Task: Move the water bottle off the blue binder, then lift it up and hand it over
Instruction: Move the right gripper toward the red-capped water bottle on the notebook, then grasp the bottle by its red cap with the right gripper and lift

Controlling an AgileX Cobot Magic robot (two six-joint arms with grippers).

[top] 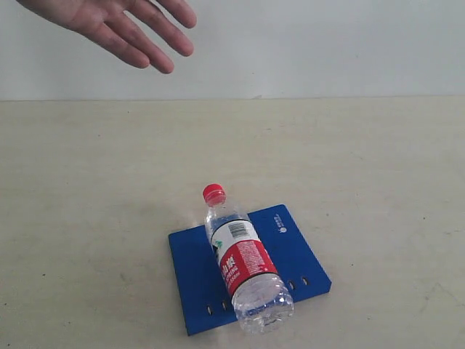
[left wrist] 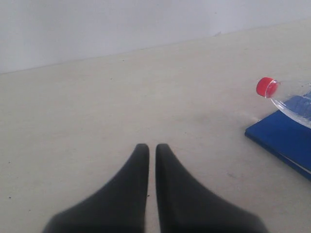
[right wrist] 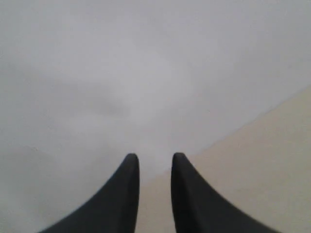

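Note:
The water bottle (top: 243, 262) lies on its side across the blue binder (top: 190, 265), its red cap (top: 213, 193) reaching past the binder's far edge. The binder lies flat on the beige table near the front. Neither gripper shows in the exterior view. In the left wrist view my left gripper (left wrist: 152, 145) is shut and empty, low over bare table, with the water bottle (left wrist: 291, 103) and a corner of the blue binder (left wrist: 279, 133) well off to one side. My right gripper (right wrist: 154, 155) has its fingers a little apart, holding nothing, and faces the wall and the table edge.
An open human hand (top: 123, 25) hovers with its palm toward the camera at the upper left of the exterior view, above the back of the table (top: 349, 160). A pale wall stands behind the table.

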